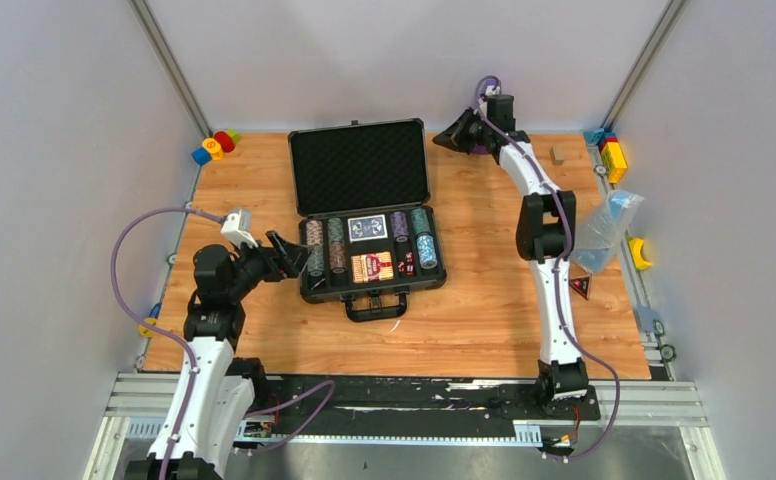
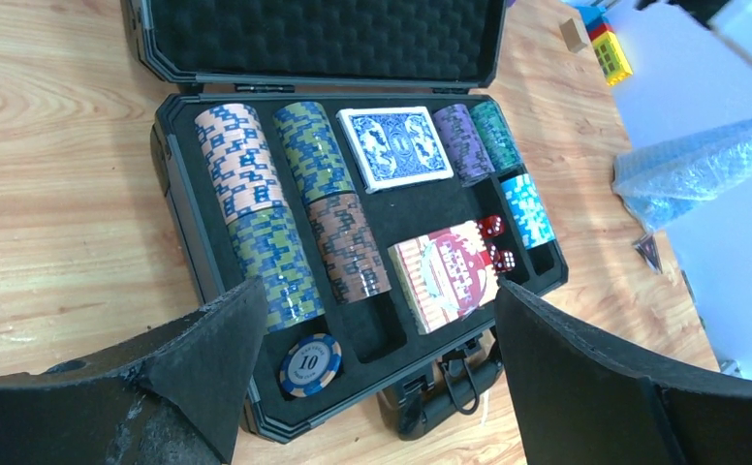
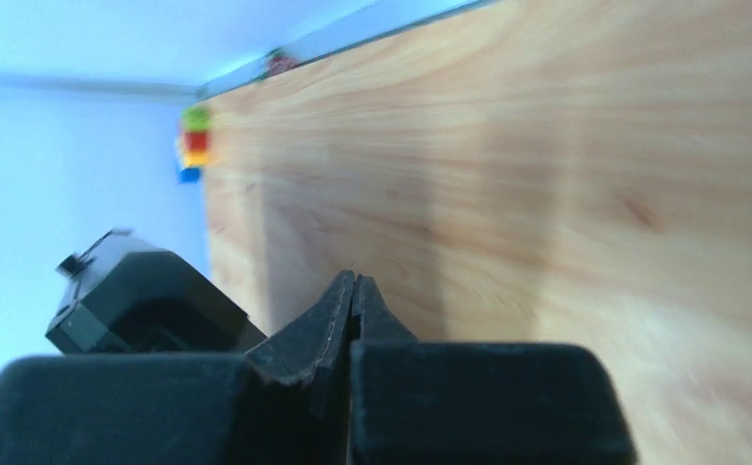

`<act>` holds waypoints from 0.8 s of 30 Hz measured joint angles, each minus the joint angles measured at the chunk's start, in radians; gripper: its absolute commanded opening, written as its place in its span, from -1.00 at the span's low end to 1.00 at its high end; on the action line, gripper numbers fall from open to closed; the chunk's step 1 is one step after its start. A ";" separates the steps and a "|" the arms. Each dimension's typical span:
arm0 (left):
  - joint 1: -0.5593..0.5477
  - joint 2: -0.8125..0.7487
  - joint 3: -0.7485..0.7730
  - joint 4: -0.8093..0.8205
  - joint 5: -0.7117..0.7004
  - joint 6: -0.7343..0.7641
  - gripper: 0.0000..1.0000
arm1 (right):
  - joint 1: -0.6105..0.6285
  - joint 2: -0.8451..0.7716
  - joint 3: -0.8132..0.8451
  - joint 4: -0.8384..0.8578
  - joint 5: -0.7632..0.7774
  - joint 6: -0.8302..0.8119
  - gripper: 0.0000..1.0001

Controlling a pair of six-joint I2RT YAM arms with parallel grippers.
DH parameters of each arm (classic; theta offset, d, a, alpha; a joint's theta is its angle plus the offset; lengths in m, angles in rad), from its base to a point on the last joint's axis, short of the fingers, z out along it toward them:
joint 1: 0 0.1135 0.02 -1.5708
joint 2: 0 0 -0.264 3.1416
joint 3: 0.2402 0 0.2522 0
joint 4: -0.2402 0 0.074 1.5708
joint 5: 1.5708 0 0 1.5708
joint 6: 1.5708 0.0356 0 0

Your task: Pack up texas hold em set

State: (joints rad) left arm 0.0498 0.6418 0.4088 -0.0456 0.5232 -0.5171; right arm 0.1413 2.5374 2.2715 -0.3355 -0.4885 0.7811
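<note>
The dark grey briefcase (image 1: 434,280) lies open mid-table, its foam lid (image 1: 360,165) upright. Its slots hold striped chip rolls (image 2: 240,163), a blue card deck (image 2: 394,147), a red card deck (image 2: 447,274) and red dice (image 2: 493,242). A single blue "10" chip (image 2: 309,363) lies in the front left slot. The black handle (image 2: 452,387) faces the front. My left gripper (image 1: 294,257) is open and empty at the case's left side, its fingertips (image 2: 207,358) above the front left corner. My right gripper (image 1: 447,139) is shut and empty, by the lid's right edge at the far side.
Coloured toy blocks sit at the back left (image 1: 215,145) and back right (image 1: 612,153). A purple object (image 1: 481,147) is partly hidden behind my right gripper. A clear plastic bag (image 1: 604,230) and a yellow piece (image 1: 641,252) lie at the right edge. A small wooden block (image 1: 557,154) lies at the back.
</note>
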 measured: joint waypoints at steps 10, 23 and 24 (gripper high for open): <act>0.000 -0.032 -0.013 -0.065 -0.002 -0.059 0.89 | 0.064 0.023 -0.127 0.130 -0.462 -0.092 -1.00; -0.002 -0.250 0.289 -0.372 -0.065 -0.087 0.78 | 0.197 -0.606 -0.651 0.241 -0.525 -0.250 -0.96; -0.002 -0.270 0.312 -0.396 -0.072 -0.087 0.77 | 0.199 -0.654 -0.706 0.248 -0.489 -0.261 -0.91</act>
State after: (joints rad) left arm 0.0479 0.3714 0.7208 -0.4419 0.4515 -0.6041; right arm 0.3405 1.8832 1.5658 -0.0875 -0.9779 0.5205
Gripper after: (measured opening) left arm 0.898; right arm 0.007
